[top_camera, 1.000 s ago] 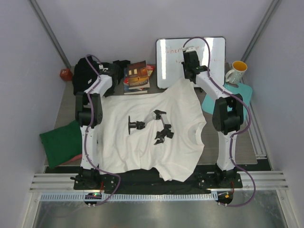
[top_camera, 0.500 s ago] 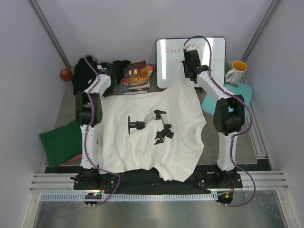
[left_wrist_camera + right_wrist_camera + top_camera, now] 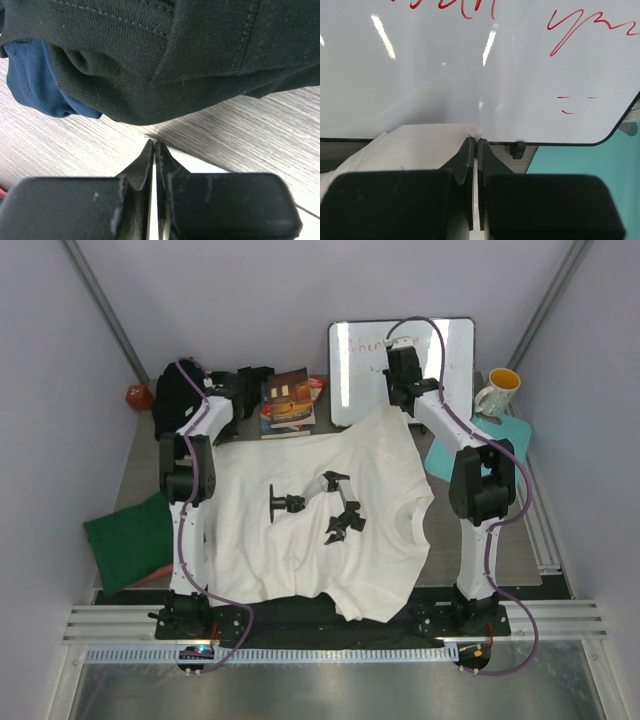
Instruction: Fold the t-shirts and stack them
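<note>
The far end of the white t-shirt (image 3: 300, 560) is being hidden in the overhead view by both wrists, so the grips are being judged from the wrist cameras. The white shirt is lying spread flat across the middle of the table (image 3: 260, 135), its small black printed marks facing up.

The left gripper (image 3: 154, 147) is being shown clenched at the shirt's far left corner. A sliver of white hem is showing just past its tips, with the black t-shirt (image 3: 172, 400) bunched just beyond. A fold of blue cloth (image 3: 30, 80) is being half covered by that black shirt, and its kind cannot be told.

The right gripper (image 3: 475, 145) is being held shut on the far right corner. White cloth is gathered at its tips, directly below the whiteboard (image 3: 355, 380).

A strip of dark cloth (image 3: 300, 608) is being partly covered by the near hem of the white shirt. The green t-shirt (image 3: 128, 540) is lying to the left of the left arm. A salmon pink edge (image 3: 163, 571) is barely showing beside it.

The mug (image 3: 497, 392) is standing at the far right, by the teal mat (image 3: 440, 458). Only its yellow inner wall is being seen, and any contents cannot be made out. The books (image 3: 288, 400) are stacked between the black shirt and the whiteboard.
</note>
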`<state>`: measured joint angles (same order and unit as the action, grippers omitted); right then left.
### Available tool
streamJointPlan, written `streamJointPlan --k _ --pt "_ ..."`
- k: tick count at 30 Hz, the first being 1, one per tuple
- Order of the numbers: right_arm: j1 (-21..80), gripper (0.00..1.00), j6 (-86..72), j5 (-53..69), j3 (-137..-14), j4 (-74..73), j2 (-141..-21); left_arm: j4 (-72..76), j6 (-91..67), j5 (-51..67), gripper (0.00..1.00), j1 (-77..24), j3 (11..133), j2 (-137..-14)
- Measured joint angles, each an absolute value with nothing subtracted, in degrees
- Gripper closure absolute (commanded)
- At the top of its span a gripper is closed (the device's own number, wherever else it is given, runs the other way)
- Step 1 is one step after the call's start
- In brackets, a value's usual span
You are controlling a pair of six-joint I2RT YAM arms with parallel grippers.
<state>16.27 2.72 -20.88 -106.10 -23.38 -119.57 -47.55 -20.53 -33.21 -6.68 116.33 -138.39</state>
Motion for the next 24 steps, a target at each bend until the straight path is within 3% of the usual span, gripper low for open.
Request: streamJointPlan --k 24 --pt "17.21 0.99 3.07 -20.4 -97.25 -23.33 -111.55 -47.35 -20.08 -28.03 1.0 -6.79 104.84 -118.32"
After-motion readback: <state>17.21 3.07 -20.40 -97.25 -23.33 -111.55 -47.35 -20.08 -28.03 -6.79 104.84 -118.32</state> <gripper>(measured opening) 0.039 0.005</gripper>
